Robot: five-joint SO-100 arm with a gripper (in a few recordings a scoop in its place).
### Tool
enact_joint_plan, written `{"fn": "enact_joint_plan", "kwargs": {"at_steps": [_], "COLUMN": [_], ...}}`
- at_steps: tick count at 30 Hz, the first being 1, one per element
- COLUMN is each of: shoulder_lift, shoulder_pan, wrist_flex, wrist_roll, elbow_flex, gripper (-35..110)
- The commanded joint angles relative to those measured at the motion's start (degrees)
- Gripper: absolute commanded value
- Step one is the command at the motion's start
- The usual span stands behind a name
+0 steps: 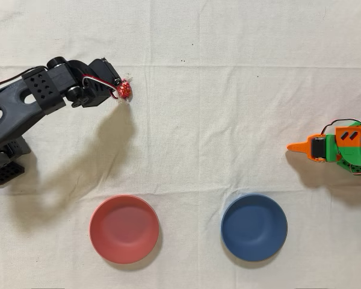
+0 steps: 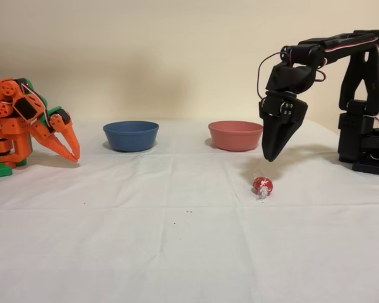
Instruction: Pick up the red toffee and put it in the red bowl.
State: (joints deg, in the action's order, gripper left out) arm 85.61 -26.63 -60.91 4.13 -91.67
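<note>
The red toffee (image 2: 262, 185) lies on the white cloth, a small shiny red ball with a whitish twisted end. In the overhead view the toffee (image 1: 124, 90) is at the upper left, just off the tip of the black arm. My gripper (image 2: 271, 155) hangs pointing down a little above the toffee and slightly toward the back, fingers together and holding nothing. Seen from overhead, my gripper (image 1: 115, 90) sits just left of the sweet. The red bowl (image 2: 235, 135) stands behind the gripper; overhead, the red bowl (image 1: 124, 229) is at the lower left, empty.
A blue bowl (image 1: 254, 227) of the same size stands right of the red one in the overhead view, also empty. The idle orange arm (image 1: 340, 147) rests at the right edge. The black arm's base (image 2: 366, 148) stands at the right in the fixed view.
</note>
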Motion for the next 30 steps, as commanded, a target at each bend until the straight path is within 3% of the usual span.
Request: {"fn": "enact_joint_plan", "kwargs": {"at_steps": [1,9,30], "shoulder_lift": [1.23,0.53,-3.52], "shoulder_pan": [0.44,0.97,0.79], "wrist_flex": [0.7,-0.26,5.71], "wrist_roll": [0.0,-0.35,-0.7], "elbow_flex": [-0.35,-1.58,-5.36], "gripper": [10,26,29]}}
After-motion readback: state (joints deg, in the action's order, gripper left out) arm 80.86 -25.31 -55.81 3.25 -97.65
